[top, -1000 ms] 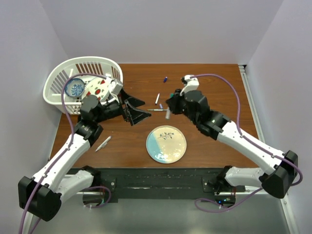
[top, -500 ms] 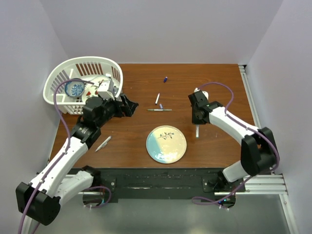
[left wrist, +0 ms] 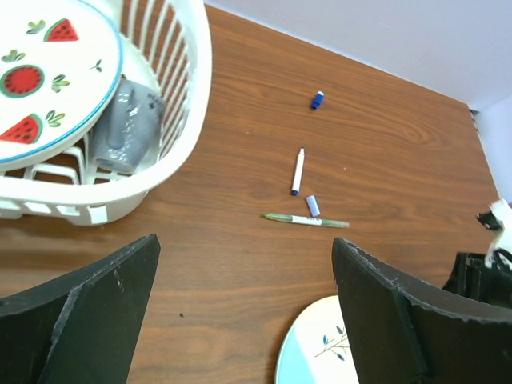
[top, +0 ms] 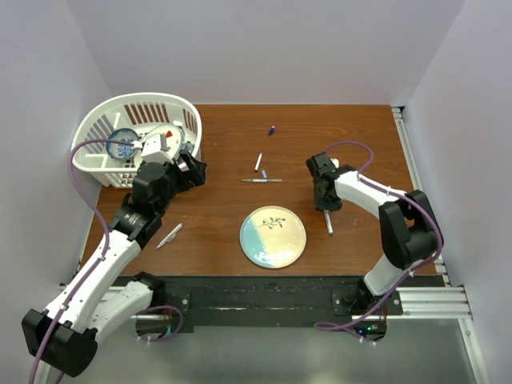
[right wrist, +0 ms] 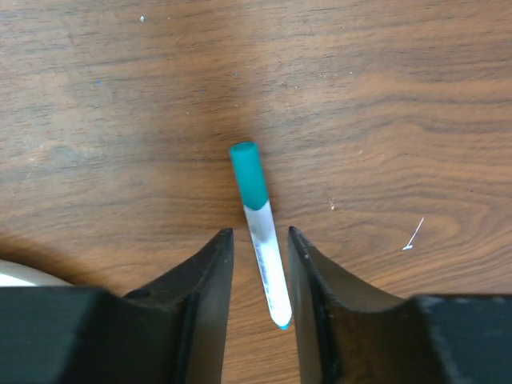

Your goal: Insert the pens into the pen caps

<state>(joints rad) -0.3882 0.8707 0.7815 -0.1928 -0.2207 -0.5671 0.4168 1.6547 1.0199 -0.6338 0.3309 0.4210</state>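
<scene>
A white pen with a teal cap [right wrist: 250, 174] on its end lies on the table, its body [right wrist: 268, 256] between the parted fingers of my right gripper [right wrist: 259, 231], with a gap on each side. From above, that pen [top: 329, 224] points toward the near edge just below the right gripper [top: 324, 204]. A white pen [left wrist: 298, 170], a purple cap [left wrist: 312, 206] and a thin green pen [left wrist: 306, 219] lie mid-table, with a blue cap [left wrist: 318, 99] farther back. My left gripper [left wrist: 244, 242] hangs wide open, with nothing in it, beside the basket. Another pen [top: 169, 235] lies at the left.
A white basket [top: 96, 128] with a watermelon plate [left wrist: 48, 80] and a grey cup [left wrist: 124, 132] stands at the back left. A round blue-and-cream plate [top: 273, 237] sits near the front centre. Walls close in the table on three sides.
My right gripper carried the capped pen from the centre to the right, set it down and parted its fingers. My left arm pulled back toward the basket.
</scene>
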